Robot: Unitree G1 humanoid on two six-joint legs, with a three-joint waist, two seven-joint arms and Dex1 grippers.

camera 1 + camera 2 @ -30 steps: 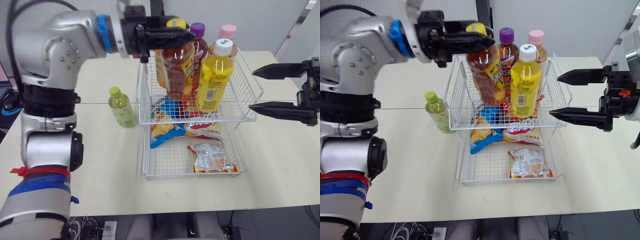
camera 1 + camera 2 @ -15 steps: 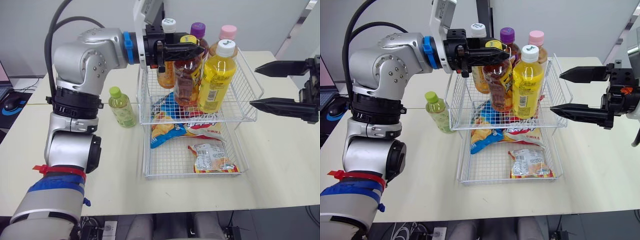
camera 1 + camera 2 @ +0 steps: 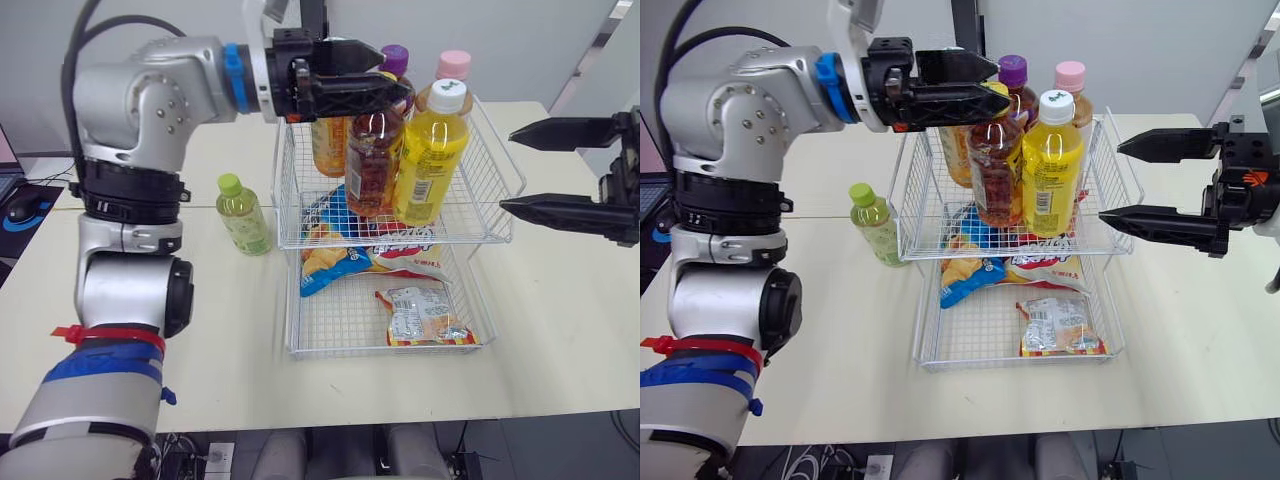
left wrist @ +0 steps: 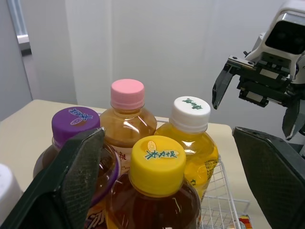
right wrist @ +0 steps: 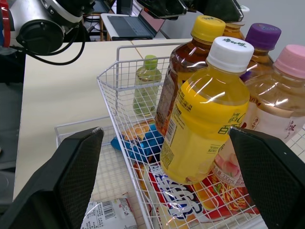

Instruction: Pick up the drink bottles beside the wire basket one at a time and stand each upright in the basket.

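A brown tea bottle (image 3: 371, 155) with a yellow cap (image 4: 157, 157) stands upright in the upper wire basket (image 3: 290, 205). My left gripper (image 3: 393, 84) hovers at its cap, open, with its fingers (image 4: 81, 164) wide on either side and not touching it. Beside it in the basket stand a yellow juice bottle (image 3: 431, 150), a purple-capped bottle (image 4: 76, 125), a pink-capped bottle (image 3: 454, 67) and an orange bottle (image 3: 326, 145). A small green bottle (image 3: 243, 214) stands on the table left of the basket. My right gripper (image 3: 507, 168) is open, just right of the basket.
Below the upper basket sits a lower wire tray (image 3: 296, 335) with snack packets (image 3: 420, 312). A blue chip bag (image 3: 335, 255) pokes out between the tiers. The beige table (image 3: 220, 330) stretches left and front of the basket.
My left gripper has opened and let go of the brown tea bottle. That bottle was tilted in the grip and now stands upright in the basket. The right gripper stayed put.
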